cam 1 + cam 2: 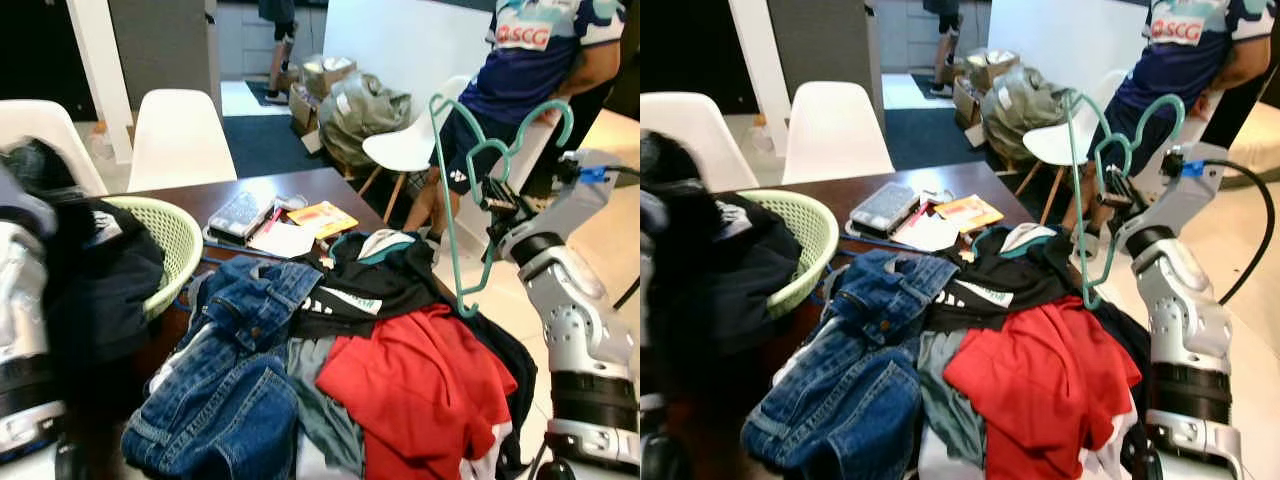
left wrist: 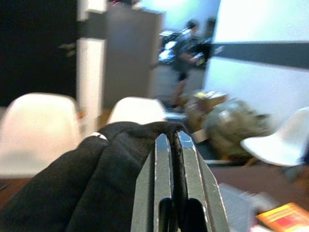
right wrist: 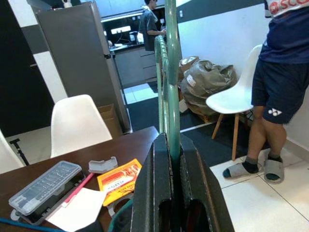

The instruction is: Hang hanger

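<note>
Right gripper (image 1: 497, 196) at right of frame, raised beside brown wooden bench (image 1: 300, 187), fingers clamped on teal plastic hanger (image 1: 470, 160); hanger upright, hook up, off bench edge in front of standing person in blue jersey (image 1: 520, 60). Left gripper (image 2: 171, 193) fingers pinched tight on black garment (image 2: 96, 169) at left. Bench carries pile: blue jeans (image 1: 230, 390), red shirt (image 1: 420, 390); pale green mesh basket (image 1: 175, 240) at left.

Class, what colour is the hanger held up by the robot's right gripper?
Teal green; the hanger shows best in the left eye view.
</note>
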{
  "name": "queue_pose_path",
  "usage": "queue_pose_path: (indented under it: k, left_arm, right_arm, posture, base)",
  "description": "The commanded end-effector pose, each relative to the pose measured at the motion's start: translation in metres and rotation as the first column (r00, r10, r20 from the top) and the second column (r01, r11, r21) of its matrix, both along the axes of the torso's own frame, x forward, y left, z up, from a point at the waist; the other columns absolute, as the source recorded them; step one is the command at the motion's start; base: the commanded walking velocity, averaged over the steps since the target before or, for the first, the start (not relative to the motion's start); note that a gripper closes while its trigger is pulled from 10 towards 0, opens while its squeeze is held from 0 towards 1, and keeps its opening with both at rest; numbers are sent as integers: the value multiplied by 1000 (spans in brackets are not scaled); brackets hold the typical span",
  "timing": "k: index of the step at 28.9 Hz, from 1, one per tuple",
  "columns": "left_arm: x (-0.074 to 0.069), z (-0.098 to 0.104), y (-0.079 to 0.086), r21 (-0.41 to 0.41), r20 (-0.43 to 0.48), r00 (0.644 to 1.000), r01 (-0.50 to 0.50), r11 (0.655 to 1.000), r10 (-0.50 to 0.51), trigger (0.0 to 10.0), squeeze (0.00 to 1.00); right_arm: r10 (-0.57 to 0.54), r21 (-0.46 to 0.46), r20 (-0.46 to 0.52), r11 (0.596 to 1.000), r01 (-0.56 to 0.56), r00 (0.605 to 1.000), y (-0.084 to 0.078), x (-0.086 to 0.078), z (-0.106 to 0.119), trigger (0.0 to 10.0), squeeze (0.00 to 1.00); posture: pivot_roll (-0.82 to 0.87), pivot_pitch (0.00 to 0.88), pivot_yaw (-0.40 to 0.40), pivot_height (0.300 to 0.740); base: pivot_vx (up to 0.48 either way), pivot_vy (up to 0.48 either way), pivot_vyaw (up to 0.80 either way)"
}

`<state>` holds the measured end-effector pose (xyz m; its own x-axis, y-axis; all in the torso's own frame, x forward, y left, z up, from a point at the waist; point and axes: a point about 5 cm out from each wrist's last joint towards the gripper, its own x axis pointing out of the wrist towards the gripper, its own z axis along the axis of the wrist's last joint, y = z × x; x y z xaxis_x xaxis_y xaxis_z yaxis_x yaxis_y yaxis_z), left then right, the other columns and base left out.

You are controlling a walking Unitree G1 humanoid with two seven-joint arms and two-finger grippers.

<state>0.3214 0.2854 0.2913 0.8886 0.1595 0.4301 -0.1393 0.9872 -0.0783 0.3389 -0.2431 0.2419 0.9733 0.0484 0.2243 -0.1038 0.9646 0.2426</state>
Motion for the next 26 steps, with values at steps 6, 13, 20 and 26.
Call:
queue_pose_path:
  k: [6,13,20,26]
  left_arm:
    - [-2,28,-65,82,114,913,383,920,-391,10000,0]
    - [7,-28,-109,167,-279,791,598,784,-544,10000,1000]
    - [-6,-112,-83,189,-759,605,558,808,-240,10000,1000]
    - [-4,-72,-34,442,-666,741,299,846,86,10000,1000]
  right_arm:
    - [-28,-5,12,1000,28,1000,-8,-3,3,10000,0]
    - [-31,-9,7,999,32,999,-9,-3,3,10000,0]
    - [-13,-16,-5,1000,13,1000,-8,-5,1,10000,0]
    - [-16,-9,1,1000,16,1000,-12,-6,3,10000,0]
  posture:
    - [-22,0,-65,740]
    - [-24,0,-61,740]
    - [-26,0,-63,740]
    - [-22,0,-66,740]
  base:
    - [0,0,0]
    - [0,0,0]
    - [0,0,0]
    - [0,0,0]
